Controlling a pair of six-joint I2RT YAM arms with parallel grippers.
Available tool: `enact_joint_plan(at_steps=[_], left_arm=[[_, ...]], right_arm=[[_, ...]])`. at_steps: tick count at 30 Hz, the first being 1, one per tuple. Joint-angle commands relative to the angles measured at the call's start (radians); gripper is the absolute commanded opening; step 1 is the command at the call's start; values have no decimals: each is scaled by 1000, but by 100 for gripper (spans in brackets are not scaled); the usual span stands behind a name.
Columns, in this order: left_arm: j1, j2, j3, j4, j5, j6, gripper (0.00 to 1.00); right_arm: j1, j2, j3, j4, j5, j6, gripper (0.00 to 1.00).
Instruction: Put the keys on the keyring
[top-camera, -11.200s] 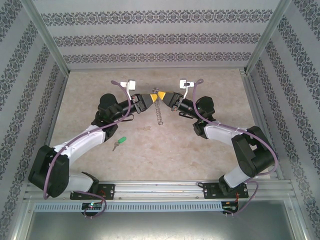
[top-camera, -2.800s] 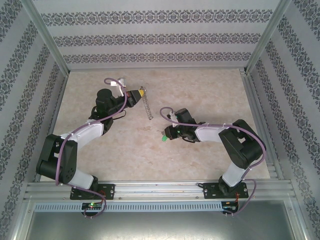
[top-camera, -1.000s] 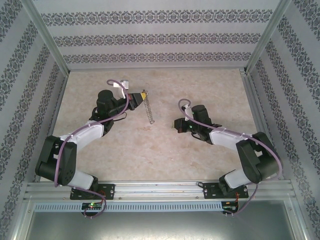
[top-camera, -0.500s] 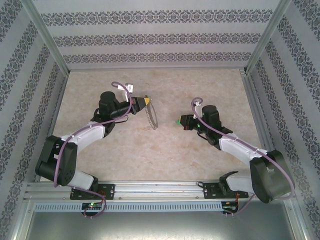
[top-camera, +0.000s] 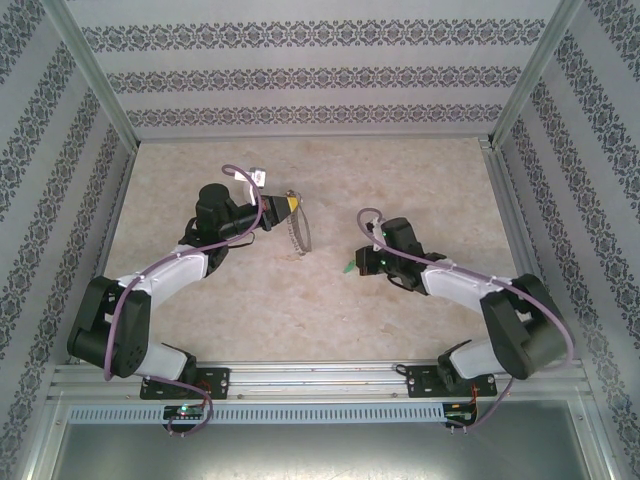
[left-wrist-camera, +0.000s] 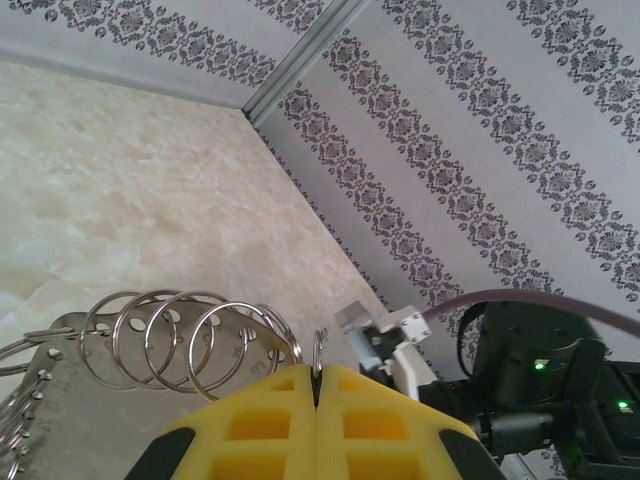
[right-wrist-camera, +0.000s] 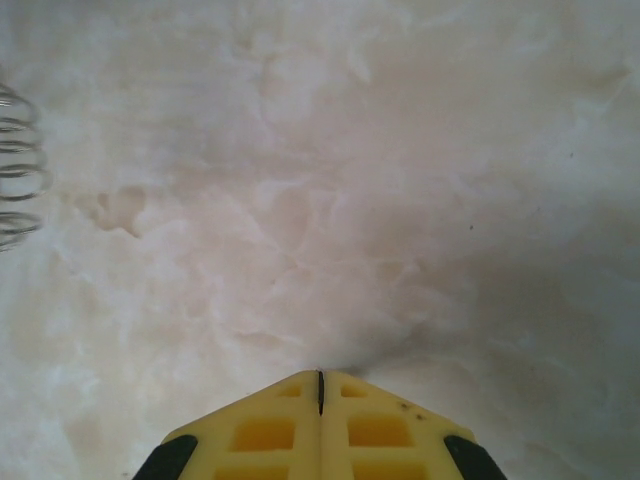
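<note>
The keyring (top-camera: 297, 232), a thin grey hoop fringed with small metal rings, hangs from my left gripper (top-camera: 284, 205) at the table's back left. In the left wrist view the yellow fingers (left-wrist-camera: 270, 420) are pressed together on the hoop's thin edge (left-wrist-camera: 319, 352), and the small rings (left-wrist-camera: 180, 330) fan out to the left. My right gripper (top-camera: 353, 264) is low over the middle of the table, shut, with the green head of the key (top-camera: 346, 267) at its tip. In the right wrist view the gripper (right-wrist-camera: 320, 378) is shut and the key is hidden.
The small rings (right-wrist-camera: 15, 170) show at the left edge of the right wrist view. Patterned walls and metal posts (top-camera: 100, 90) enclose the marbled table (top-camera: 300, 310) on three sides. The right arm's wrist (left-wrist-camera: 530, 390) is seen beyond the left fingers.
My right gripper has moved right and toward the near edge with the green key, away from the hanging ring. The left gripper has stayed almost in place, still holding the ring.
</note>
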Motion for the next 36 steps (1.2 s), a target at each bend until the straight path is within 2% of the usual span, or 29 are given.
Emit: enact_joint_plan(at_steps=[1,9,16,24,36], left_arm=[[-15,-37,1,3,7,28,0],[-16,-47,-5,-2,3,36,0],[-16,-52,-10,-1,4,40,0],[-17,-53,-10,3,10,40,0],[-18,-66,-18,-3,8,46,0]], right_arm=[[17,57,39,-1,48,-17,0],[46,146,71,32,49,-6,0],[46,158,67,39,64,1,0],[46,161,73,37,73,11,15],[46,183,91,40,68,16,17]])
